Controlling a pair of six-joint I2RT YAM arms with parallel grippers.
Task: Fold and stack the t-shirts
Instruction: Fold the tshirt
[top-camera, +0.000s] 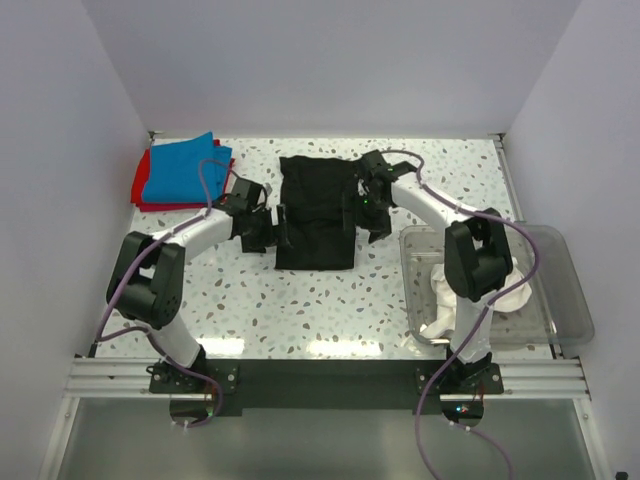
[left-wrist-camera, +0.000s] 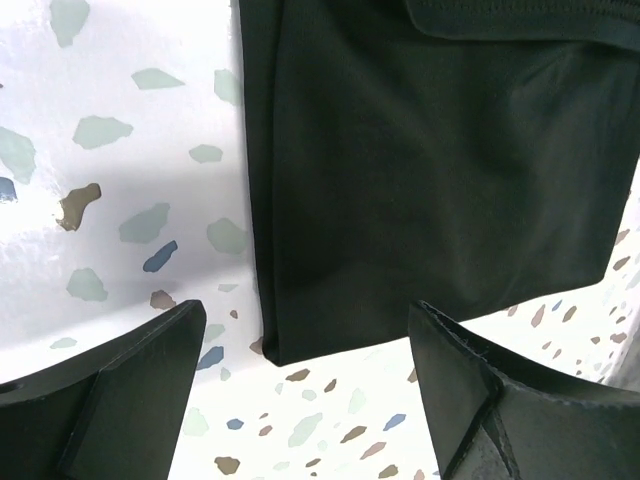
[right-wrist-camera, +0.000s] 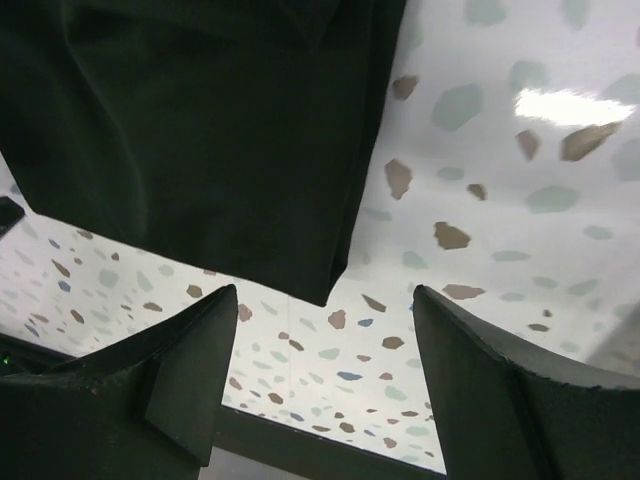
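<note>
Your black t-shirt (top-camera: 315, 215) lies flat in the middle of the bench (top-camera: 300, 320), already narrowed to a long rectangle. It is thin, limp cloth, light and with no stiffness of its own, so I judge it will sag and slide open if you lift it by one point. Your left claw (left-wrist-camera: 305, 325) hangs wide and empty at the shirt's left edge, with a corner of the cloth showing between its fingers. Your right claw (right-wrist-camera: 325, 300) is just as wide and empty at the right edge. Pinch through every layer at those two corners and move them together — a single-layer pinch would likely peel the fold apart. The blue t-shirt (top-camera: 185, 170) sits on the red t-shirt (top-camera: 140, 192) at the far left corner — your stack, by the look of it.
</note>
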